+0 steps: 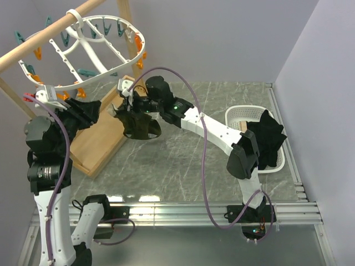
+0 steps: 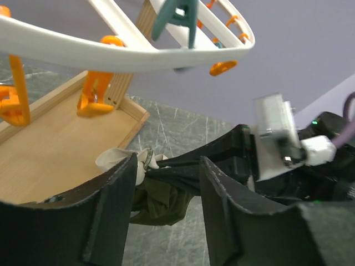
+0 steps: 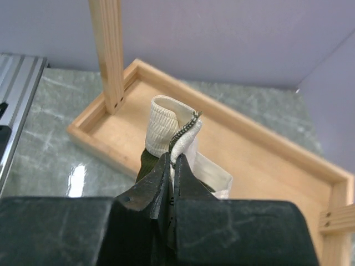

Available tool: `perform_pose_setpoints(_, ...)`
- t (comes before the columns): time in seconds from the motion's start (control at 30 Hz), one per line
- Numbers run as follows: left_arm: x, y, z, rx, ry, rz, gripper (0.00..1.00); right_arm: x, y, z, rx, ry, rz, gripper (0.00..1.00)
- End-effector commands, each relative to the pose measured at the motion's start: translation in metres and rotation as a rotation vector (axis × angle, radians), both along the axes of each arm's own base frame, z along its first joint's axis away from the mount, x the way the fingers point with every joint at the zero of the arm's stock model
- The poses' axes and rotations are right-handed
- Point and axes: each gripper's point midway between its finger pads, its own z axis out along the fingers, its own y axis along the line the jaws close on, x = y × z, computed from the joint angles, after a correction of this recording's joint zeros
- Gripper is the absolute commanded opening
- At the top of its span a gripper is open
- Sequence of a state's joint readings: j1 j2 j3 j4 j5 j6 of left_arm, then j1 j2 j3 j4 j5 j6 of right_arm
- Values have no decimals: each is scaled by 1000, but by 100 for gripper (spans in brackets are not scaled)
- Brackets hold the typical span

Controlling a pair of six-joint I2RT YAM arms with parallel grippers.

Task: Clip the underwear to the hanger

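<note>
The underwear [image 1: 140, 126], dark olive with a pale lining, hangs from my right gripper [image 1: 121, 107] above the wooden tray's right edge. In the right wrist view the gripper [image 3: 176, 160] is shut on the pale waistband [image 3: 165, 124]. My left gripper [image 1: 94, 112] is open, just left of the underwear. In the left wrist view its fingers [image 2: 111, 210] stand apart, with the underwear [image 2: 161, 200] a little beyond the gap. The white hanger [image 1: 105, 41] with teal and orange clothespins hangs from the wooden pole above both grippers. Its rim [image 2: 111, 52] and an orange clothespin [image 2: 94, 95] show in the left wrist view.
The wooden stand's tray [image 1: 102, 145] lies under the hanger, and its upright post [image 3: 108, 52] stands at the tray's back. A white basket [image 1: 239, 115] holding a black garment [image 1: 269, 138] sits at the right. Walls close in at the back and right.
</note>
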State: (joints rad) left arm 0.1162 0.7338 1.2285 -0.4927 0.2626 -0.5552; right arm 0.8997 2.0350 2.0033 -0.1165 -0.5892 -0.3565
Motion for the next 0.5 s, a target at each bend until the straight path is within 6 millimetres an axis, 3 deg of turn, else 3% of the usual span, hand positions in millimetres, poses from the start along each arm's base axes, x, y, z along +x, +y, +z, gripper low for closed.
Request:
perform_pose_setpoints(0.0,-14,-9,-1,46,-3,-54,55,-4,-32,-30,-113,80,-27,0)
perform_pose_setpoints(0.03,-18,-10,3,50,-22,-62,56,-9,-48,-21,-116,62,-45,0)
perform_pose_setpoints(0.07,-22,-14,7,51,-38,-77,60,-10,-60,-31,-145,64,-59,0)
perform_pose_setpoints(0.1,-27,-15,14,53,-63,-79,61,-14,-78,-66,-224,88,-80,0)
perform_pose_setpoints(0.13,-28,-16,15,46,-65,-85,63,-14,-96,-62,-234,78,-106,0)
perform_pose_setpoints(0.17,-28,-18,19,25,-63,-91,63,-17,-108,-85,-292,97,-116,0)
perform_pose_setpoints(0.23,-25,-18,27,16,-77,-94,61,-19,-127,-108,-377,127,-146,2)
perform_pose_setpoints(0.3,-19,-17,42,15,-102,-101,56,-19,-137,-140,-465,164,-162,24)
perform_pose_setpoints(0.33,-17,-18,52,18,-130,-108,53,-15,-139,-147,-481,173,-193,43)
perform_pose_setpoints(0.43,-11,-22,75,0,-169,-135,48,-13,-137,-145,-455,215,-216,79)
perform_pose_setpoints(0.47,-8,-22,87,-5,-194,-137,46,-12,-136,-141,-440,214,-219,85)
